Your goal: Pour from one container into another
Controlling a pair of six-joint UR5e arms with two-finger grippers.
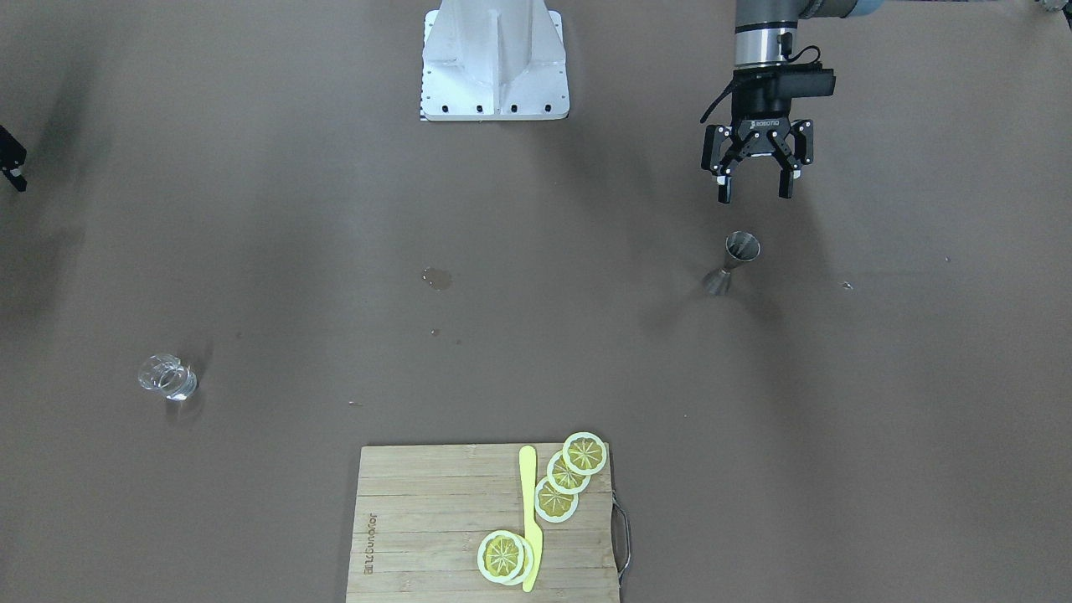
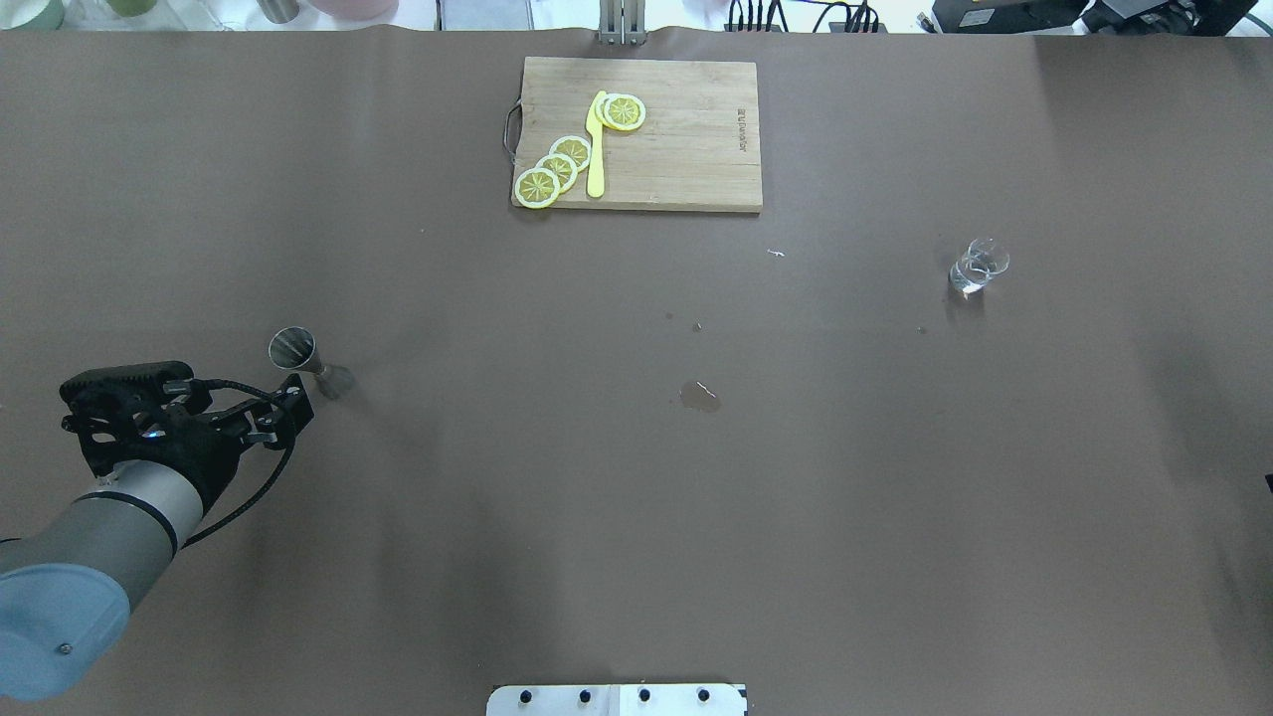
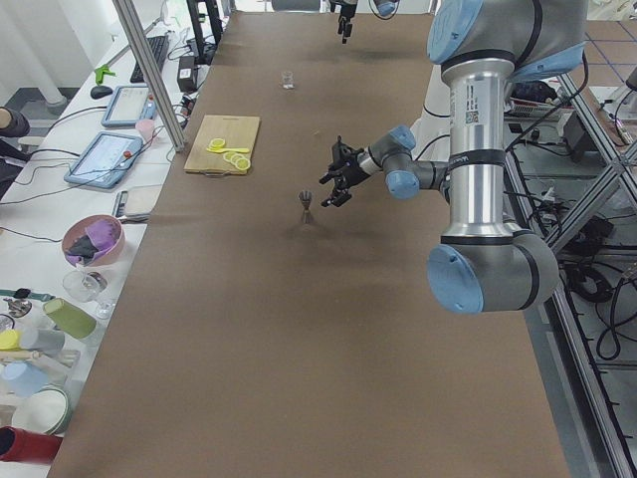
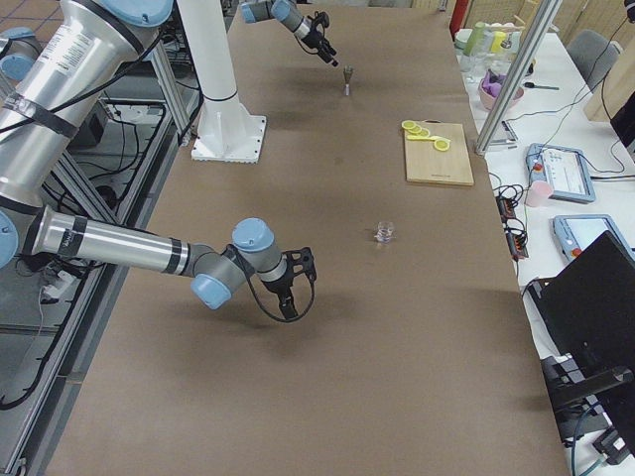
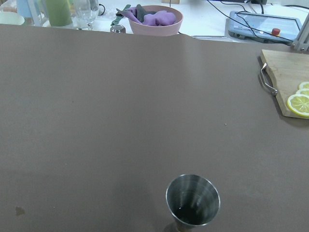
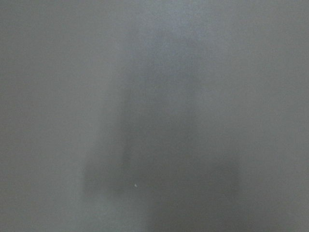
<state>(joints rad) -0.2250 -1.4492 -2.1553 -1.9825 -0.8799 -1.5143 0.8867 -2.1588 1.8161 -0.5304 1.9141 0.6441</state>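
The steel jigger [image 1: 735,261] stands upright on the brown table, and the left wrist view looks down into its top cone [image 5: 193,200]. My left gripper [image 1: 754,191] hovers open and empty just behind it, on the robot's side, not touching it. The small clear glass cup [image 1: 167,377] stands alone far across the table, also seen in the overhead view [image 2: 978,266]. My right gripper [image 4: 288,288] hangs low over bare table, short of the cup; only a sliver of it shows at the front view's edge, but it is open. The right wrist view is a grey blur.
A wooden cutting board [image 2: 686,149] with lemon slices and a yellow knife [image 2: 596,149] lies at the far middle edge. A small puddle [image 2: 700,396] sits mid-table. The robot's white base [image 1: 494,59] is at the near edge. A pink bowl [image 5: 154,19] stands beyond the table's far edge, left of the board.
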